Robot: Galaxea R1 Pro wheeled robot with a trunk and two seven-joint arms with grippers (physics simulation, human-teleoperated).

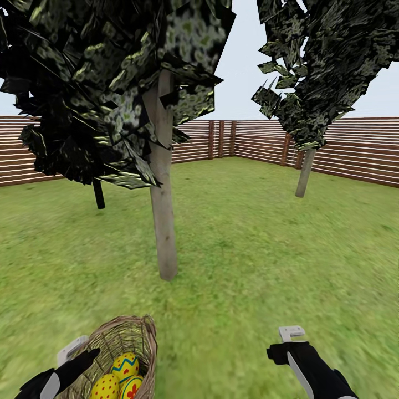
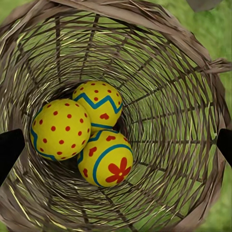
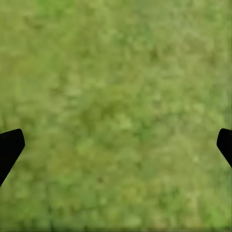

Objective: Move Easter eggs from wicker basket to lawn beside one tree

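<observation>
The wicker basket (image 1: 130, 335) stands on the lawn (image 1: 249, 249) at the near left. Three yellow Easter eggs lie together at its bottom: a red-dotted one (image 2: 60, 129), one with a blue zigzag (image 2: 100, 102) and one with a red flower (image 2: 106, 159). My left gripper (image 2: 116, 147) hangs open over the basket's mouth, with its dark fingertips (image 2: 9, 150) wide apart and nothing between them. In the head view the left gripper (image 1: 80, 354) is at the basket's left rim. To the right, my right gripper (image 1: 288, 341) is open over bare grass (image 3: 116, 96).
A tree with a pale trunk (image 1: 163, 221) stands just beyond the basket. Another pale-trunked tree (image 1: 305, 172) is farther right, and a thin black trunk (image 1: 98, 194) is at the back left. A brown slat fence (image 1: 354, 155) rings the garden.
</observation>
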